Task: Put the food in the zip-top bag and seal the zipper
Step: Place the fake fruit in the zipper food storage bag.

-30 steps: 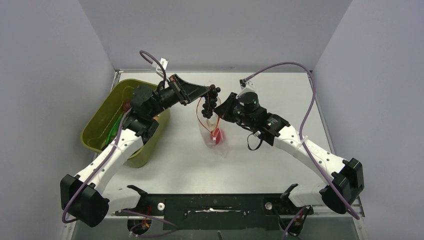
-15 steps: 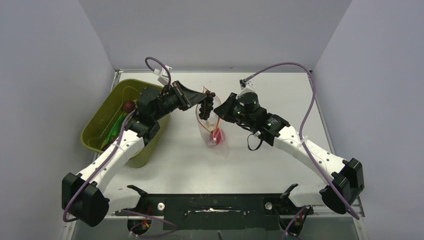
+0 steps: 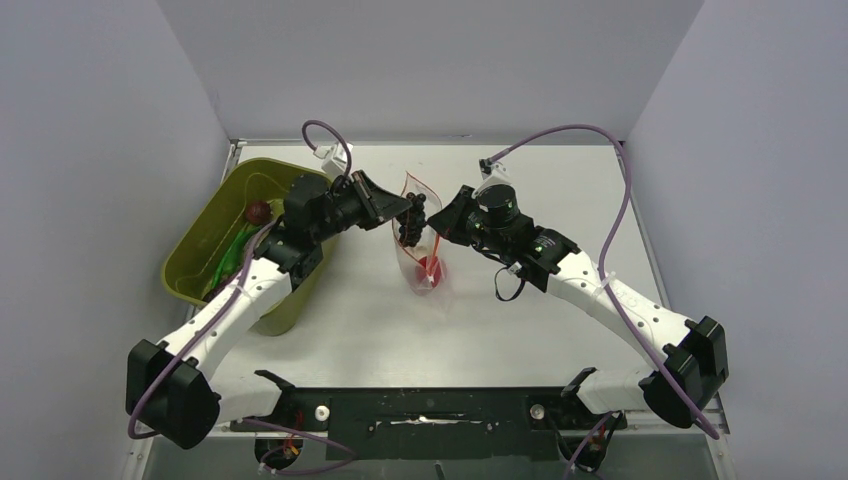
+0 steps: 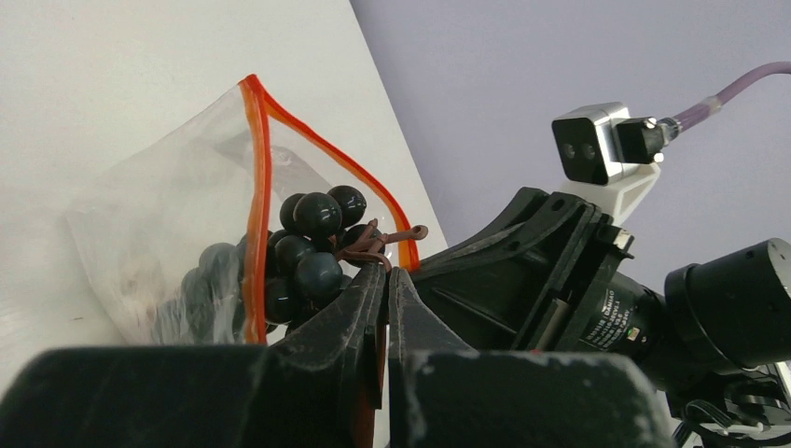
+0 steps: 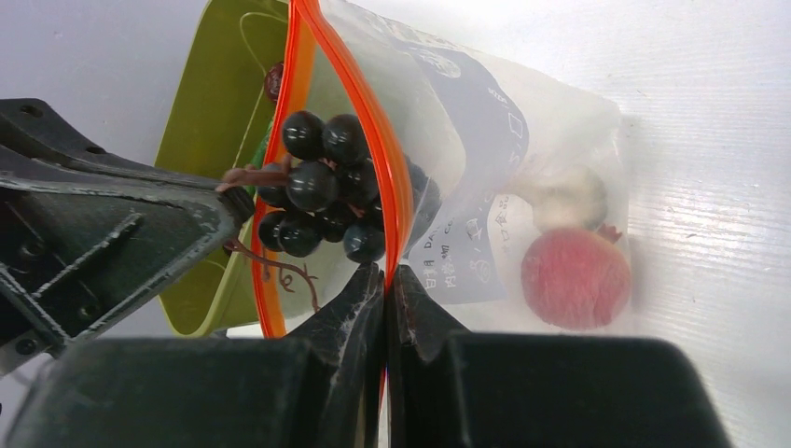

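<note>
The clear zip-top bag [image 3: 425,262] stands open at mid-table, its orange-red zipper [image 5: 373,112] gaping. My right gripper [image 5: 384,273] is shut on the zipper edge and holds the mouth up. My left gripper [image 4: 386,273] is shut on the brown stem of the dark purple grape bunch [image 4: 312,250], which hangs in the bag's mouth, partly inside. The bunch also shows in the right wrist view [image 5: 326,187] and the top view [image 3: 411,226]. A red round fruit [image 5: 575,277] and a pale piece [image 5: 571,201] lie at the bag's bottom.
The olive-green tub [image 3: 215,245] sits at the left under my left arm, with a brown round piece [image 3: 259,211] and green pieces [image 3: 232,262] inside. The right arm's gripper fingers are close beside my left fingers.
My left gripper has moved the grape bunch down and slightly left, from above the bag into its mouth. The right gripper has kept its hold on the zipper.
</note>
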Available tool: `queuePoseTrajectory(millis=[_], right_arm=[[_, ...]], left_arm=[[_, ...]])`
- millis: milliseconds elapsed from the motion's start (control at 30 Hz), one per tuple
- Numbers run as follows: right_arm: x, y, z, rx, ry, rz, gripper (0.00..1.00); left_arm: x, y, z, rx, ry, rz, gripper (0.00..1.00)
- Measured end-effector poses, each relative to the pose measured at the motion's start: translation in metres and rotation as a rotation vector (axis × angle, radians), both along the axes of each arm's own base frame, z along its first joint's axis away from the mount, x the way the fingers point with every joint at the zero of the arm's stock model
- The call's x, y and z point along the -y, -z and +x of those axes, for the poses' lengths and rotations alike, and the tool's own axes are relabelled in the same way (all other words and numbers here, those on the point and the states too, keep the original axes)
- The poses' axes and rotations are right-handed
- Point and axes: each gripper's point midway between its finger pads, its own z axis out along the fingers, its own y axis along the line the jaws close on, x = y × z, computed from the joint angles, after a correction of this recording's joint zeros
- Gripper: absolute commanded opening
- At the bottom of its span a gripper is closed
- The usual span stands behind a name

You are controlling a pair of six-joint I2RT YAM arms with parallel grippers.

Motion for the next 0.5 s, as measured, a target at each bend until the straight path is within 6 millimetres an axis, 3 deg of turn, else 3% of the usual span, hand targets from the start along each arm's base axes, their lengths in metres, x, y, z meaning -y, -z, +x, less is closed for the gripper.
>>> queuePoseTrajectory(millis=[333,400,500], right_arm=[[0.0,0.001,0.0,0.004,0.0,0.004,0.0],[0.0,0.003,0.0,0.001,-0.001,0.0,0.0],[0.001,0.006,-0.001,-0.002,0.0,-0.003,0.0]], left_arm=[[0.013,0.024,-0.011,-0.067,0.04,0.032,0.0],[0.012,0.027,-0.012,-0.075,0.04,0.036,0.08],[0.012,0.028,-0.012,-0.078,0.041,0.041,0.31]])
